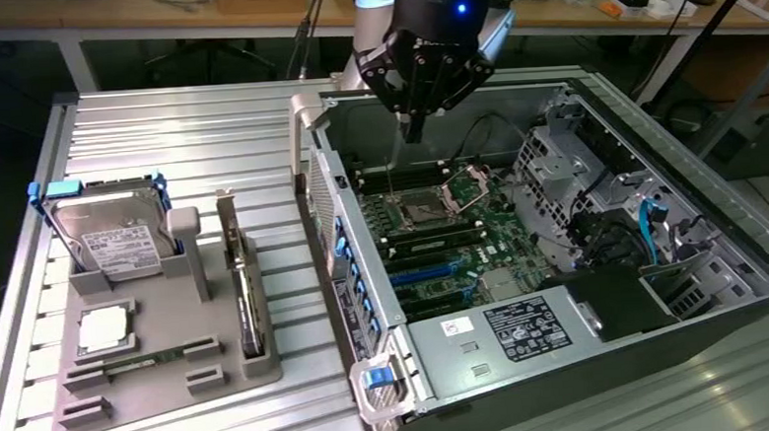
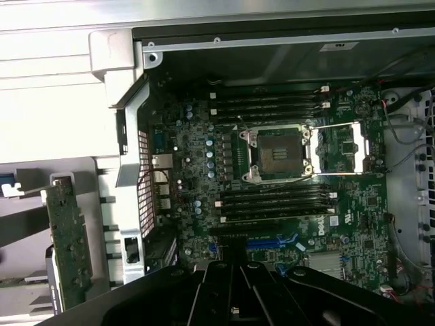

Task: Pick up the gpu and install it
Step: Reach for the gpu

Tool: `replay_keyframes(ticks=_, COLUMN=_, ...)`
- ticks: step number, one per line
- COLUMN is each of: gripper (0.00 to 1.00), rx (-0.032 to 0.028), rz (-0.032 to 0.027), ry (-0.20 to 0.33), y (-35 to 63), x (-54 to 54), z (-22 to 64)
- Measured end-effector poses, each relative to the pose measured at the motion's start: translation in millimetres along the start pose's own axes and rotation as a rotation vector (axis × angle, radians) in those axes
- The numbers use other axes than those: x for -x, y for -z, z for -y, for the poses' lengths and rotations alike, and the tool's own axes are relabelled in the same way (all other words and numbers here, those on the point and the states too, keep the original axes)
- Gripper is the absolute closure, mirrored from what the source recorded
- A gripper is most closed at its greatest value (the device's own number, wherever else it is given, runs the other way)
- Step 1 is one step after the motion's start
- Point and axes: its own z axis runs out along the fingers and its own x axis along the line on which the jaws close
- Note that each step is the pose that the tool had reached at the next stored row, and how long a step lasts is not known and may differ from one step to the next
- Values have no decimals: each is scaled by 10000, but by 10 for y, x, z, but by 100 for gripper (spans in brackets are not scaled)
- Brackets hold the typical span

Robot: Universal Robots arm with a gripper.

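- Presently, hand [image 1: 413, 127] [image 2: 234, 272]: fingers pressed together with nothing between them. It hangs over the open computer case [image 1: 465, 364], above the far end of the motherboard [image 1: 425, 238] [image 2: 197, 170].
- Gpu [image 1: 242, 302] [image 2: 68, 238]: stands on its long edge in a slot of the grey holder [image 1: 156, 385], outside the case and just beside its side wall. It is well apart from the hand and untouched. The wrist view shows its board side.
- Hard drive [image 1: 106, 240]: upright in the same holder, white label showing, on the exterior view's left of the gpu.
- Processor socket [image 1: 426, 205] [image 2: 280, 153]: on the motherboard, with memory slots on either side.
- Bench [image 1: 156, 129]: ribbed metal top carrying both holder and case.
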Motion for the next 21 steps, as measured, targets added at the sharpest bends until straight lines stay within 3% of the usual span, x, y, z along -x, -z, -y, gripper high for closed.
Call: replay_keyframes(ticks=21, gripper=89, rx=0, rz=0, ry=0, y=2, x=-63, z=5)
